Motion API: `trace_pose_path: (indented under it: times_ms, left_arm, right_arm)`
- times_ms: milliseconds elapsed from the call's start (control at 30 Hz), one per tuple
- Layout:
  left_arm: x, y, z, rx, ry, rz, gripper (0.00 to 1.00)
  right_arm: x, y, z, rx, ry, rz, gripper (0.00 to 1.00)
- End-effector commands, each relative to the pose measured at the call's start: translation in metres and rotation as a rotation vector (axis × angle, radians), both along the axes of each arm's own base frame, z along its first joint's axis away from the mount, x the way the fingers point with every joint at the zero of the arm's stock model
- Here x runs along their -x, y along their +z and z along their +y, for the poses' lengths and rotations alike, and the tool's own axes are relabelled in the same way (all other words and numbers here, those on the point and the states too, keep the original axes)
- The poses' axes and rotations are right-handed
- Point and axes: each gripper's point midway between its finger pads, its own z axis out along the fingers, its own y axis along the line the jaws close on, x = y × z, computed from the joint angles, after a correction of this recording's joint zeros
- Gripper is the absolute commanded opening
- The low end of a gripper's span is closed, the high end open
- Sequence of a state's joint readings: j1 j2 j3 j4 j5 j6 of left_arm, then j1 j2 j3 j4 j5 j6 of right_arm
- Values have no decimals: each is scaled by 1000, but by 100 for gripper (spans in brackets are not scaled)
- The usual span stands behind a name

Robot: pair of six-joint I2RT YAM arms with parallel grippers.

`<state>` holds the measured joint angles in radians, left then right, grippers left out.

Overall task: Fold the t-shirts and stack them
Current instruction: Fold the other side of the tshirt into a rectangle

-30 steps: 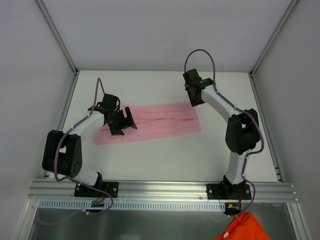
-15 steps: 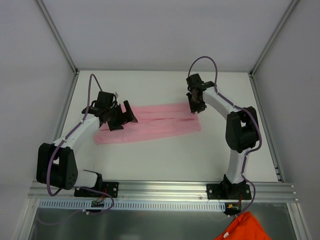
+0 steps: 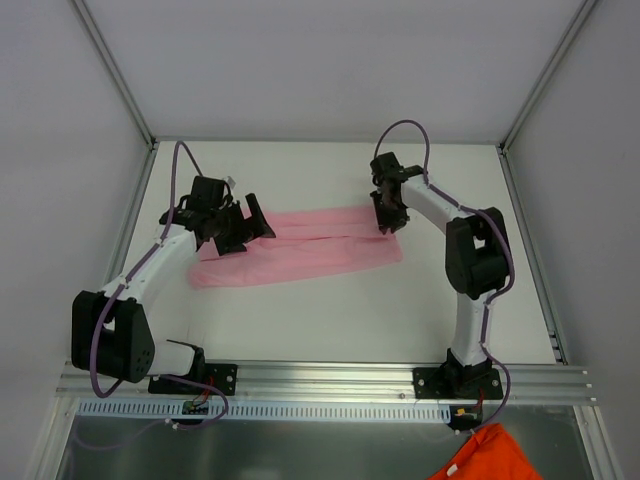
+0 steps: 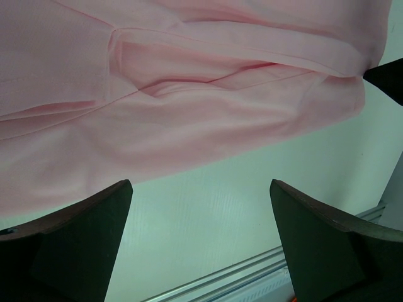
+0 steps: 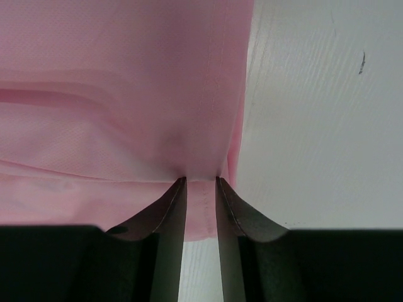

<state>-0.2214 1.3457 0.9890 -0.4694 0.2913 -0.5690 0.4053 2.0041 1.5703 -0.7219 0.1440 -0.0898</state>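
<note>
While the white tabletop (image 3: 330, 310) fills most of the overhead view, walled by pale panels on three sides, its one load is a single garment.

Item 1, t-shirt (image 3: 310, 250): light pink, plain, thin fabric. It lies flat on the tabletop as a long band running left to right, a little far of centre, with lengthwise folds showing along its far half. The left end sits slightly nearer than the right end.

Item 2, left arm (image 3: 150, 265): white with black joints, reaching from its base at the near left to the band's left end.

Item 3, right arm (image 3: 470, 250): same build, bent back from the near right to the band's far right corner.

Item 4, orange cloth (image 3: 490, 455): a bunched piece at the near right, below the mounting rail (image 3: 320, 378), off the tabletop.

Item 5, left tool (image 3: 245, 225): spread wide and holding nothing. In its wrist view bare tabletop shows between the two dark fingers (image 4: 82, 245), and the pink edge lies just beyond their tips.

Item 6, right tool (image 3: 388, 222): drawn narrow. In its wrist view the fingertips (image 5: 179, 189) pinch the t-shirt at its right edge, where the fabric puckers between them, with bare tabletop just to the right.
</note>
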Motion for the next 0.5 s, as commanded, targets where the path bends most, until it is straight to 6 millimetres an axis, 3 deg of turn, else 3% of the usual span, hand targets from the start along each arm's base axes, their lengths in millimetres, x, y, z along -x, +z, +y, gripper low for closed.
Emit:
trace_pose_path:
  times_ms: [0,267,367,400,467]
  left_arm:
    - [-2,24,-3,30,-11,-40,93]
    - [-3,29,2,0,-4,-35,93]
    - [-3,31,4,-7,-4,-32,93]
    - [-4,30,4,-9,-4,-31,93]
    - [-4,29,5,-15,1,-29,93]
  right_arm:
    - [-5,-4,1,-6,-4,-2,28]
    - [-15,-13,7,-16,10,9,28]
    - [-20,-15,10,-22,19,18,14]
    - [-21,-18,12,-27,23,27,1]
    - [-25,-16,15,-37,31,21,1]
